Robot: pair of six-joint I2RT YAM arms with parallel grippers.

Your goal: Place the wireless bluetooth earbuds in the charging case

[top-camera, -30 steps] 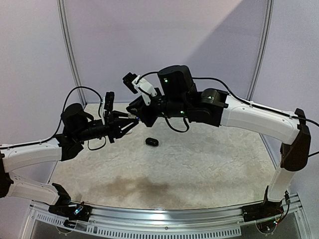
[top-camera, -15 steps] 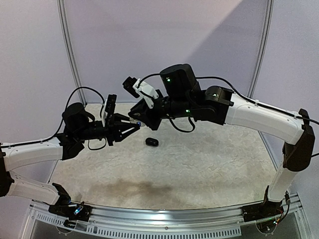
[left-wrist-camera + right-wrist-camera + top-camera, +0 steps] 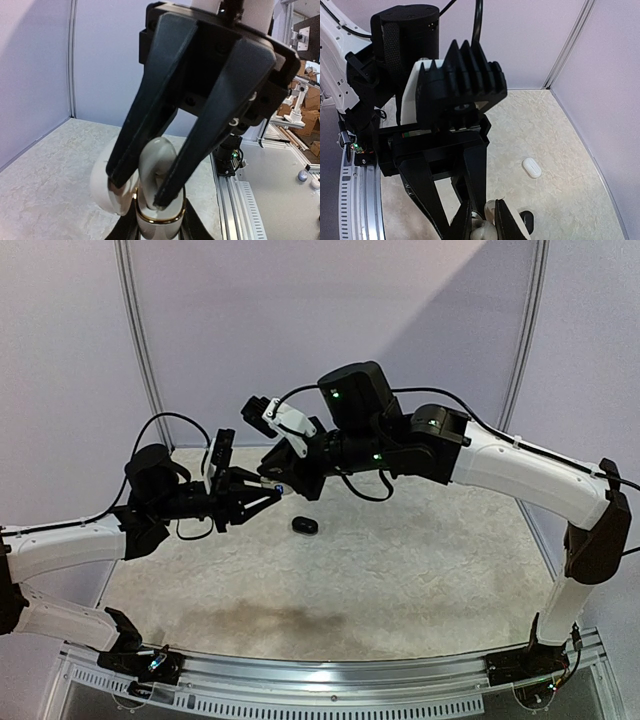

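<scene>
My left gripper [image 3: 262, 496] is shut on a white charging case [image 3: 159, 223] with a gold rim, held up in the air. Its lid [image 3: 104, 186] hangs open to the left. My right gripper [image 3: 141, 190] comes down from above and is shut on a white, slightly elongated earbud [image 3: 156, 160]. The earbud's lower end sits at the case's mouth. In the right wrist view the same earbud [image 3: 489, 208] shows between my right gripper's [image 3: 483, 202] fingers, just above the case [image 3: 483, 231]. The two grippers meet above the table's back left.
A black case [image 3: 304, 525] lies on the mottled table below the grippers, also visible as the black case [image 3: 527, 220]. A closed white case [image 3: 531, 167] lies farther off near the wall. A metal rail [image 3: 240, 200] runs along the table's edge.
The right arm's wrist has turned slightly. Both grippers keep their hold, and the left arm has barely moved.
</scene>
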